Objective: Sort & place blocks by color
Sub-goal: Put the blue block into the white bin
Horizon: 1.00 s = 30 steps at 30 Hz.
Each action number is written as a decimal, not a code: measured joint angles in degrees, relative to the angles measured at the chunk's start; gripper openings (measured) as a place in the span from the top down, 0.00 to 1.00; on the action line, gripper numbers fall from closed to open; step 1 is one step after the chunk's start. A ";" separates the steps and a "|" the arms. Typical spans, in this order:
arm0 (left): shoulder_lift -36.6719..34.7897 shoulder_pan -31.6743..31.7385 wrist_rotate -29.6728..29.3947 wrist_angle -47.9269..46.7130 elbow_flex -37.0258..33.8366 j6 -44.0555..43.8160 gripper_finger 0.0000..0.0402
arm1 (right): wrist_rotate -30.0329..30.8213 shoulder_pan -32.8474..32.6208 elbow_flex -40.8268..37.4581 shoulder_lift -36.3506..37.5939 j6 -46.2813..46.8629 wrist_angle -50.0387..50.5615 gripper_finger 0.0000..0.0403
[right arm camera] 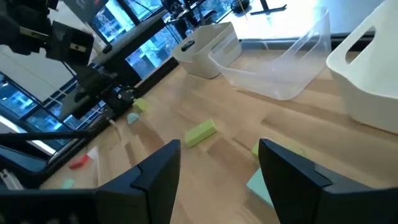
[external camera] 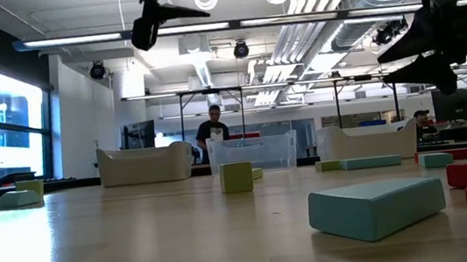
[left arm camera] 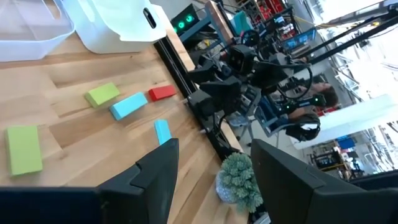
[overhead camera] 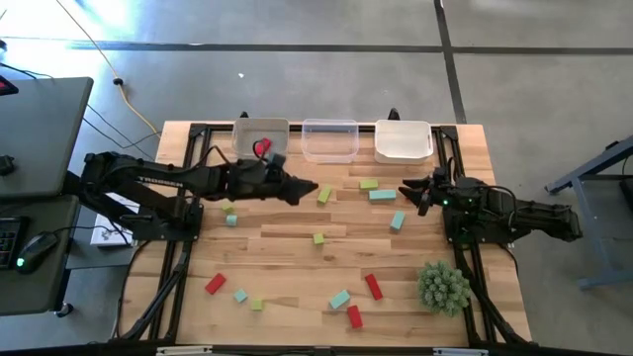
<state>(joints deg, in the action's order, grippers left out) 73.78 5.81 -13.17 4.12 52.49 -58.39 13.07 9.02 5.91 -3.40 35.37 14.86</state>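
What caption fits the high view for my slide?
Both open grippers, left gripper and right gripper, hover empty before three bins, coloured blocks scattered across the table.

You're looking at a robotics lab in an open industrial hall, exposed ceiling ducts (external camera: 325, 1) and strip lights overhead, polished concrete floor (overhead camera: 326, 59), your wooden workbench (overhead camera: 297, 237) on a black frame, a desk with keyboard and mouse (overhead camera: 35, 247) left, a person (external camera: 213, 133) at far benches.

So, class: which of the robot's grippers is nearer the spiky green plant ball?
Right. The right gripper hangs just up-table of the plant ball; the left gripper sits across the table's middle.
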 joint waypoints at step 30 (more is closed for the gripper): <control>-11.06 11.27 1.03 -21.24 0.07 17.17 0.53 | -0.05 0.11 25.13 -31.73 -19.57 17.29 0.49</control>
<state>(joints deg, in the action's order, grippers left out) 62.72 17.08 -12.14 -17.12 52.56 -41.22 13.02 9.13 31.04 -35.13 15.80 32.15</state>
